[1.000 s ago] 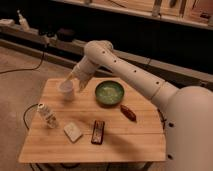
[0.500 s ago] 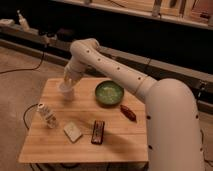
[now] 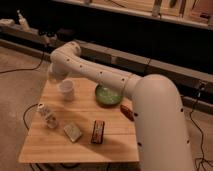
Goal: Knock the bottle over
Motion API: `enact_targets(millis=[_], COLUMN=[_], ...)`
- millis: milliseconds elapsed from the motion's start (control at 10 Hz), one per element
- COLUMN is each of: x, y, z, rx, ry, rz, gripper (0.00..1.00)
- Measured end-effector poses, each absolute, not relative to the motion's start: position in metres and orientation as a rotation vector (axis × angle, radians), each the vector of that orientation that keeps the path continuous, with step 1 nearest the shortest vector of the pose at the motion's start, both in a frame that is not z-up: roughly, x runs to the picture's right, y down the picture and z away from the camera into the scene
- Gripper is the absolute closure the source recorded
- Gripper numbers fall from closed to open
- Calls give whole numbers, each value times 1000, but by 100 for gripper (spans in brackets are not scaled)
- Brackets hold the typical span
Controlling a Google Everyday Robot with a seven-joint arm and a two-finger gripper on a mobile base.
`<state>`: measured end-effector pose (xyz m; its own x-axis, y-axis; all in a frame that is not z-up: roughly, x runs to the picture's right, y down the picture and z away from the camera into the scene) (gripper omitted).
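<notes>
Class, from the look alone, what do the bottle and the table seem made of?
Bottle: probably clear plastic, see-through body, pale cap. Table: wood, matte, with visible plank seams. Gripper hangs by the cup, apart from the bottle.

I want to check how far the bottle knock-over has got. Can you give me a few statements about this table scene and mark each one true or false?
1. The bottle stands on the left part of the table, not yet knocked over. True.
2. The gripper touches the bottle. False: it is at the arm's end near the table's far left edge, by the white cup and apart from the bottle.
3. In the picture, the green bowl sits left of the white cup. False: it sits to the cup's right.
4. A dark bar lies beside a pale block near the table's front. True.
</notes>
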<state>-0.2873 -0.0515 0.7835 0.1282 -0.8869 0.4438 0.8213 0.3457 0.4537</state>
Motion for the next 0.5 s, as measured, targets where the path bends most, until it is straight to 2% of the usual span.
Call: enact_targets(millis=[500], x=[-298], y=[-53], z=[777], rx=[155], ry=[-755], rz=[-1249], gripper=[100])
